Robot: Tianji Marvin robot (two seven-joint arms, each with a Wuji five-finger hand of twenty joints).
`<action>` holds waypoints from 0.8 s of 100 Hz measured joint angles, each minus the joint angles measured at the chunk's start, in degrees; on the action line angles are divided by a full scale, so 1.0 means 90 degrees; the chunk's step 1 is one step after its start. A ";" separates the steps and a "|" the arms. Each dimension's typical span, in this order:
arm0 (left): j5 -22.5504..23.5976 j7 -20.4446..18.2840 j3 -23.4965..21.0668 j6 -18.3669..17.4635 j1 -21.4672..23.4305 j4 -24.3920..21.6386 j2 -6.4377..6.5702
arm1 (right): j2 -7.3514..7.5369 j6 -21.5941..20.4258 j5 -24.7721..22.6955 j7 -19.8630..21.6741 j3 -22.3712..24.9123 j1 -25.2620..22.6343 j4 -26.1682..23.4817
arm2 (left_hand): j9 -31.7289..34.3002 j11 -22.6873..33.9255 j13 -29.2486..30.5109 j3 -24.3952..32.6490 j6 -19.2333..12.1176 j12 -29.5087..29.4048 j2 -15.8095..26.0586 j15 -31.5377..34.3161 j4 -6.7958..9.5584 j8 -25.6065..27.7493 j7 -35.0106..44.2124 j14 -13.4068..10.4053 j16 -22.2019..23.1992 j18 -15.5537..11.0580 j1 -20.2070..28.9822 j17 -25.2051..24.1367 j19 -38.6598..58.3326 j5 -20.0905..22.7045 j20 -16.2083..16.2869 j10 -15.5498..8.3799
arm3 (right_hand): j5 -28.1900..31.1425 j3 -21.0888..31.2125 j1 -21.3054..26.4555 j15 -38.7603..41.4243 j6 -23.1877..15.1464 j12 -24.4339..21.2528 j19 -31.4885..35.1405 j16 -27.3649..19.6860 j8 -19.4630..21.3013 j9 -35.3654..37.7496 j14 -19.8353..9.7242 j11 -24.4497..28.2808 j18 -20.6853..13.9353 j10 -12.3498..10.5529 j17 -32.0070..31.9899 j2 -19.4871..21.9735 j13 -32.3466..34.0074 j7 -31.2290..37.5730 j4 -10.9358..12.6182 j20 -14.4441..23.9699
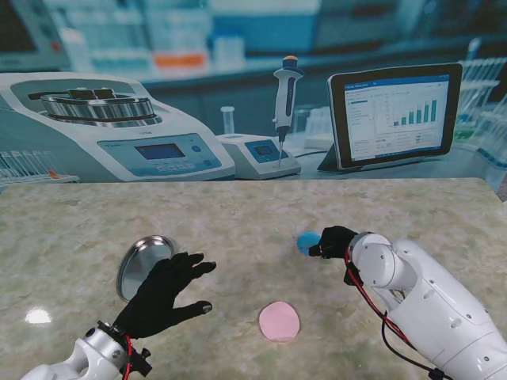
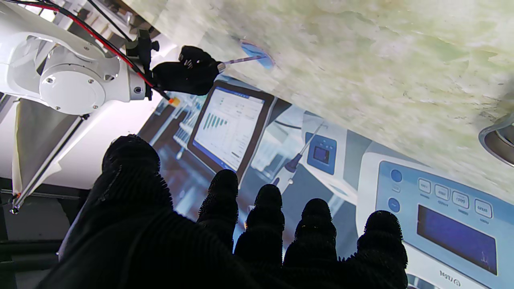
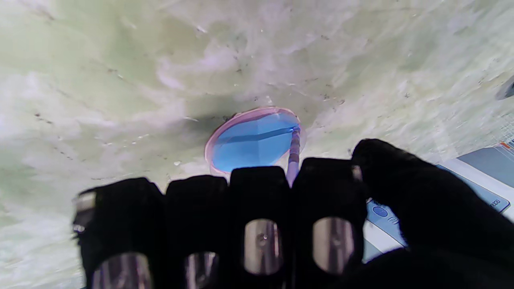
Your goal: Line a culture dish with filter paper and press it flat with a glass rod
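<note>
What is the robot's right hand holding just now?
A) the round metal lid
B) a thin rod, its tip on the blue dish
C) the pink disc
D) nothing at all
B: the right hand is closed around a thin rod whose tip rests in the blue dish.

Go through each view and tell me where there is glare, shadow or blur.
Stand view: a bright glare spot on the table near its left edge, otherwise evenly lit and sharp. Left wrist view: the left hand fingers are dark silhouettes and the tabletop looks smeared. Right wrist view: soft throughout, the right hand blurred, a dark shadow beside the culture dish where the glass rod touches.
</note>
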 measured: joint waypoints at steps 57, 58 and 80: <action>-0.0017 -0.0032 -0.0004 0.0001 0.0009 -0.0004 0.0003 | -0.0117 0.0213 -0.0314 -0.0619 0.0361 -0.0274 -0.0023 | 0.0000 0.0000 0.0000 -0.0001 0.0000 0.0000 0.0000 -0.0001 0.0000 0.0000 0.0000 -0.0002 -0.0019 -0.0001 0.0000 0.0000 0.0000 0.0000 -0.0003 0.0000 | 0.0000 0.0000 0.0000 0.0001 0.0000 0.0012 0.0000 0.0001 0.0000 0.0000 -0.0010 0.0009 -0.0004 -0.0009 0.0002 0.0001 0.0000 0.0000 0.0000 0.0000; -0.0016 -0.0035 -0.0003 0.0001 0.0008 -0.0005 0.0004 | -0.0118 0.0215 -0.0313 -0.0624 0.0355 -0.0266 -0.0008 | 0.0000 0.0000 0.0000 -0.0001 0.0000 0.0000 0.0000 -0.0001 0.0000 0.0000 0.0000 -0.0002 -0.0020 -0.0001 0.0000 0.0000 0.0000 0.0000 -0.0003 0.0000 | 0.0000 0.0000 0.0000 0.0001 0.0000 0.0012 0.0000 0.0001 0.0000 0.0000 -0.0010 0.0009 -0.0004 -0.0009 0.0002 0.0001 0.0000 0.0000 0.0000 0.0000; -0.0003 -0.0040 0.0013 -0.0002 0.0005 -0.0012 0.0006 | -0.0113 0.0234 -0.0231 -0.0599 0.0077 0.0033 0.0304 | 0.0000 -0.0001 0.0000 -0.0001 0.0000 0.0000 0.0000 -0.0002 0.0000 0.0000 0.0000 -0.0002 -0.0026 -0.0001 0.0000 0.0001 0.0000 0.0000 -0.0011 0.0000 | 0.0000 0.0000 0.0000 0.0001 0.0000 0.0007 0.0000 0.0001 0.0000 0.0000 -0.0010 0.0009 -0.0004 -0.0010 0.0002 0.0001 0.0000 0.0000 0.0000 0.0000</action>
